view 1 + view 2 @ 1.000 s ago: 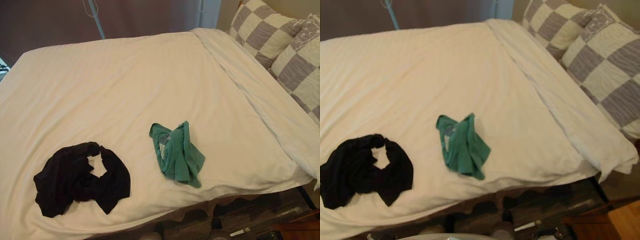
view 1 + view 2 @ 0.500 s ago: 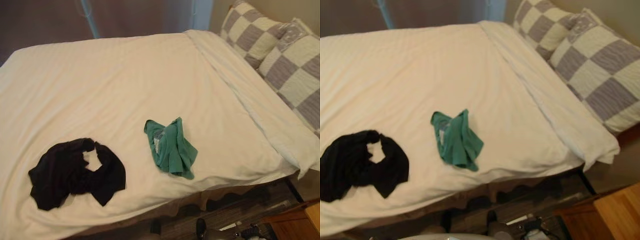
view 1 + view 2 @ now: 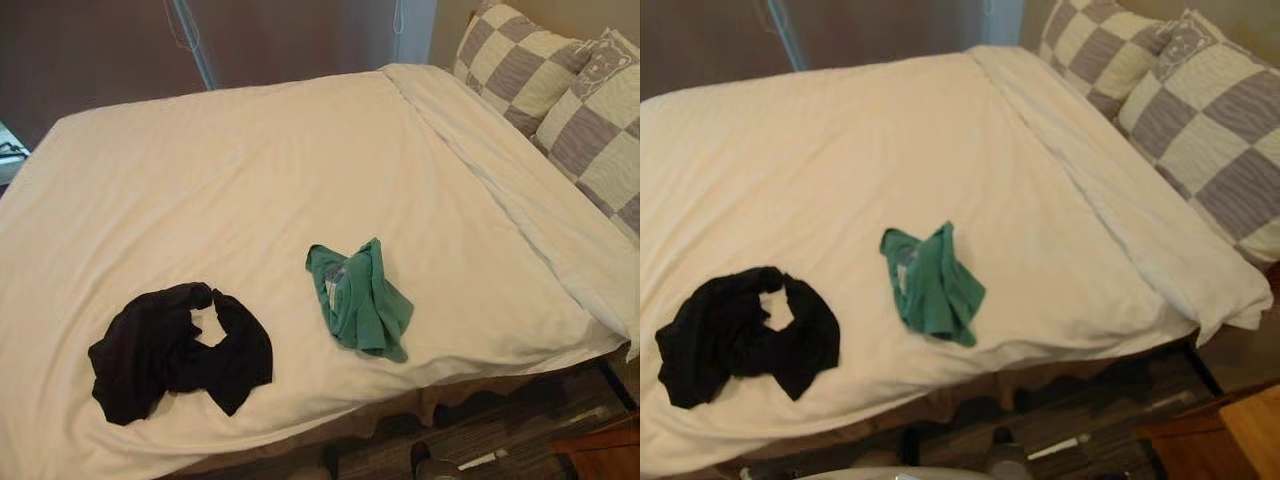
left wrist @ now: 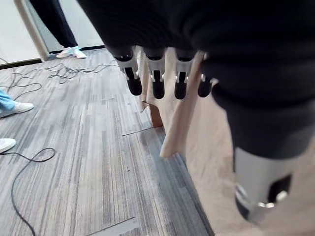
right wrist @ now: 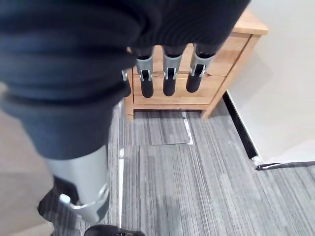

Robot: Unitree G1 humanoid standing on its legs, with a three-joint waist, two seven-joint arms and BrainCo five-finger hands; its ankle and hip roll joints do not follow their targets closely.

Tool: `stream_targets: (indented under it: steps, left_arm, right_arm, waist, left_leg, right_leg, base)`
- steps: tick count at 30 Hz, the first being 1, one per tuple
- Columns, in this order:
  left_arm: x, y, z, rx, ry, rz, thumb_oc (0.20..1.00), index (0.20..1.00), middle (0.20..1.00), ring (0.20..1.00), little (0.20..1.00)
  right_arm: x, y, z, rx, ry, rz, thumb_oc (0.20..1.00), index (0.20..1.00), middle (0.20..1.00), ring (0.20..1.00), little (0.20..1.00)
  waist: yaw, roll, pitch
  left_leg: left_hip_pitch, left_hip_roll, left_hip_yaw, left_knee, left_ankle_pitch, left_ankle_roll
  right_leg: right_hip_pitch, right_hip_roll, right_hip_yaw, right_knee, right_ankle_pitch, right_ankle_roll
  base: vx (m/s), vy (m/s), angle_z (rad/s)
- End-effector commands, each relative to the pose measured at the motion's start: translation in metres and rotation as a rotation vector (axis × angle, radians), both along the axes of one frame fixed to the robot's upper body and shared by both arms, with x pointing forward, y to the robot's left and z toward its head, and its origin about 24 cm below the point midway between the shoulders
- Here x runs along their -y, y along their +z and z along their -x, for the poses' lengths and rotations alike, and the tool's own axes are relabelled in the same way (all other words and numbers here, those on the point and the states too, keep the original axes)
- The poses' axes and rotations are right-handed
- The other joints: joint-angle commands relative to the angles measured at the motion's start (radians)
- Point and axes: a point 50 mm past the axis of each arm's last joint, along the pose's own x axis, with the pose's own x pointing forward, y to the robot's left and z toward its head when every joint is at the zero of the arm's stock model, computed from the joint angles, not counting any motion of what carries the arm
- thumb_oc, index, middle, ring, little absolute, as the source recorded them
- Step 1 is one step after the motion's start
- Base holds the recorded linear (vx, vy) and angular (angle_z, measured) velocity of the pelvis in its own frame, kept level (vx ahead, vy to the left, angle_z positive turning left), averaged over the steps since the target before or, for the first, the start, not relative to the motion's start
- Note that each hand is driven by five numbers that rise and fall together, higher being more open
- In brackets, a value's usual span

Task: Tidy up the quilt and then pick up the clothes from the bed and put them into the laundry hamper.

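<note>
The cream quilt lies spread flat over the bed. On its near part lie two garments: a crumpled black one to the left and a bunched green one near the middle, a short gap apart. My left hand hangs beside the bed's skirt over the floor, fingers straight and holding nothing. My right hand hangs over the grey floor in front of a wooden nightstand, fingers straight and also holding nothing.
Checked grey-and-cream pillows lean at the bed's head on the right, beside a white folded-back strip of bedding. A person's legs and shoes stand on the floor by loose cables. The nightstand corner sits at the lower right.
The head camera has shifted a little, so the whole picture moved. The quilt and both garments lie as before.
</note>
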Motion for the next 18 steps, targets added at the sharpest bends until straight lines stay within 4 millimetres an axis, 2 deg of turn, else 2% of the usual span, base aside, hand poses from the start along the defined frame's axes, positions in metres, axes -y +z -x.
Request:
stream_targets:
  steps: [1,2,3,4,5,6,7,8,10,11,15,18]
  left_arm:
    - [-0.015,0.008,-0.017,0.028,-0.05,-0.048,1.0,1.0,1.0,1.0,1.0]
    - [-0.018,0.008,-0.014,0.026,-0.028,-0.049,1.0,1.0,1.0,1.0,1.0]
    - [-0.02,0.008,-0.012,0.023,-0.01,-0.05,1.0,1.0,1.0,1.0,1.0]
    - [-0.024,0.009,-0.008,0.009,0.018,-0.058,1.0,1.0,1.0,1.0,1.0]
    - [-0.024,0.009,-0.007,0.006,0.022,-0.06,1.0,1.0,1.0,1.0,1.0]
    - [-0.028,0.01,-0.003,-0.003,0.057,-0.076,1.0,1.0,1.0,1.0,1.0]
    - [-0.029,0.01,-0.002,-0.004,0.062,-0.077,1.0,1.0,1.0,1.0,1.0]
    - [-0.031,0.011,0.001,0.004,0.142,-0.089,1.0,1.0,1.0,1.0,1.0]
    - [-0.03,0.011,0.001,0.068,0.314,-0.082,1.0,1.0,1.0,1.0,1.0]
    - [-0.029,0.012,-0.004,0.134,0.411,-0.07,1.0,1.0,1.0,1.0,1.0]
    - [-0.026,0.013,-0.011,0.235,0.496,-0.058,1.0,1.0,1.0,1.0,1.0]
    - [-0.02,0.009,0.0,0.249,0.461,-0.063,1.0,1.0,1.0,1.0,1.0]
  right_arm:
    - [0.007,0.009,-0.03,0.144,0.002,0.047,1.0,1.0,1.0,1.0,1.0]
    - [0.002,0.009,-0.037,0.171,0.003,0.026,1.0,1.0,1.0,1.0,1.0]
    - [-0.001,0.009,-0.04,0.182,0.007,0.014,1.0,1.0,1.0,1.0,1.0]
    - [-0.009,0.008,-0.046,0.205,0.019,-0.007,1.0,1.0,1.0,1.0,1.0]
    - [-0.011,0.008,-0.048,0.211,0.022,-0.011,1.0,1.0,1.0,1.0,1.0]
    - [-0.015,0.008,-0.052,0.233,0.028,-0.031,1.0,1.0,1.0,1.0,1.0]
    - [-0.016,0.008,-0.052,0.236,0.028,-0.034,1.0,1.0,1.0,1.0,1.0]
    - [-0.017,0.008,-0.055,0.252,0.011,-0.058,1.0,1.0,1.0,1.0,1.0]
    - [-0.019,0.007,-0.055,0.242,-0.02,-0.081,1.0,1.0,1.0,1.0,1.0]
    - [-0.018,0.006,-0.052,0.232,-0.05,-0.084,1.0,1.0,1.0,1.0,1.0]
    - [-0.018,0.005,-0.049,0.235,-0.11,-0.089,1.0,1.0,1.0,1.0,1.0]
    - [-0.017,0.004,-0.043,0.251,-0.193,-0.108,1.0,1.0,1.0,1.0,1.0]
  waist:
    - [0.001,-0.011,0.043]
    - [0.013,-0.011,0.053]
    - [0.019,-0.009,0.058]
    - [0.03,-0.004,0.064]
    - [0.032,-0.004,0.065]
    - [0.031,-0.001,0.063]
    - [0.03,-0.001,0.062]
    - [0.025,-0.003,0.053]
    - [0.019,-0.006,0.039]
    - [0.016,-0.009,0.03]
    - [0.039,-0.02,0.016]
    - [0.057,-0.04,0.0]
  left_leg:
    - [0.041,0.098,-0.089,0.026,-0.046,-0.038]
    - [0.045,0.071,-0.08,0.033,-0.058,-0.02]
    - [0.05,0.066,-0.065,0.033,-0.058,-0.013]
    - [0.067,0.061,-0.029,0.028,-0.058,-0.003]
    - [0.07,0.06,-0.023,0.027,-0.058,-0.002]
    - [0.079,0.058,-0.016,0.012,-0.053,0.004]
    - [0.081,0.058,-0.018,0.009,-0.052,0.004]
    - [0.081,0.046,-0.021,-0.001,-0.052,0.009]
    - [0.08,0.027,-0.045,-0.019,-0.053,0.014]
    - [0.084,0.013,-0.062,-0.036,-0.054,0.02]
    - [0.092,0.0,-0.075,-0.067,-0.041,0.021]
    - [0.085,-0.005,-0.069,-0.1,-0.027,0.02]
  right_leg:
    - [0.036,-0.074,0.075,0.003,0.022,0.111]
    - [0.009,-0.114,0.061,0.056,0.079,0.113]
    - [-0.001,-0.123,0.039,0.078,0.087,0.111]
    - [-0.023,-0.13,-0.022,0.125,0.106,0.109]
    - [-0.028,-0.13,-0.031,0.132,0.11,0.109]
    - [-0.038,-0.09,-0.042,0.127,0.085,0.107]
    - [-0.038,-0.079,-0.042,0.123,0.076,0.105]
    - [-0.03,-0.018,-0.052,0.066,0.038,0.085]
    - [-0.028,0.001,-0.013,0.025,0.041,0.083]
    - [-0.007,0.029,0.023,0.001,0.029,0.075]
    - [0.02,0.029,-0.006,-0.04,0.039,0.076]
    - [0.031,0.035,-0.028,-0.093,0.058,0.076]
  base:
    - [-0.1,0.435,0.08]
    - [-0.09,0.34,0.09]
    - [-0.1,0.33,-0.11]
    - [-0.06,0.21,-0.19]
    - [-0.07,0.203,-0.24]
    - [-0.03,0.09,-0.32]
    - [-0.04,0.119,-0.57]
    - [-0.03,0.073,-0.62]
    - [0.0,0.055,-0.26]
    - [0.04,0.008,0.13]
    - [0.02,-0.04,0.41]
    - [-0.05,-0.127,0.02]
